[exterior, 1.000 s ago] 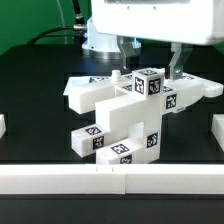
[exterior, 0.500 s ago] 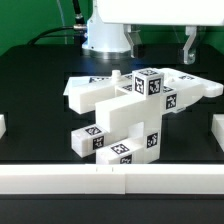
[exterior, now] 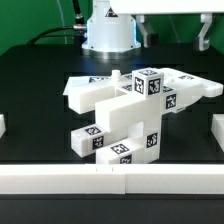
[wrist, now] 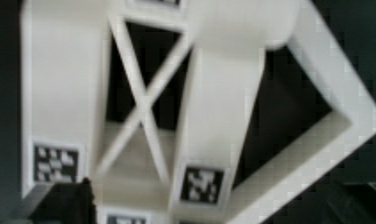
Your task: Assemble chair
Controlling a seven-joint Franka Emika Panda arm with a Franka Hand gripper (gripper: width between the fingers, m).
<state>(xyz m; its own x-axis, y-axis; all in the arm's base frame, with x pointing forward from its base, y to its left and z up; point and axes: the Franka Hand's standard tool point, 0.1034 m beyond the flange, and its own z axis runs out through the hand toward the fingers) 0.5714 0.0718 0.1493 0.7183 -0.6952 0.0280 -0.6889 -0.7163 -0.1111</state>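
Chair parts (exterior: pixel 135 105) sit joined in one white cluster at the middle of the black table (exterior: pixel 30 95), free of the arm. Nearest the camera, past the low white rail (exterior: pixel 110 180) along the table's near edge, a tagged block (exterior: pixel 125 148) rests on the table and seems to carry the stack above; if it is only loosely seated, a knock from above could tip the whole cluster toward the rail. Above it a long bar (exterior: pixel 95 95) juts to the exterior view's left, an easy lever for twisting the joints. Farther back, flat pieces (exterior: pixel 190 82) reach to the exterior view's right. Farthest off, the gripper (exterior: pixel 175 33) hangs high above the cluster with its fingers spread wide and nothing between them. In the wrist view the slotted frame (wrist: pixel 185 110) fills the picture, blurred. I judge the main risk to be a descent that catches a protruding bar, since the parts overlap closely.
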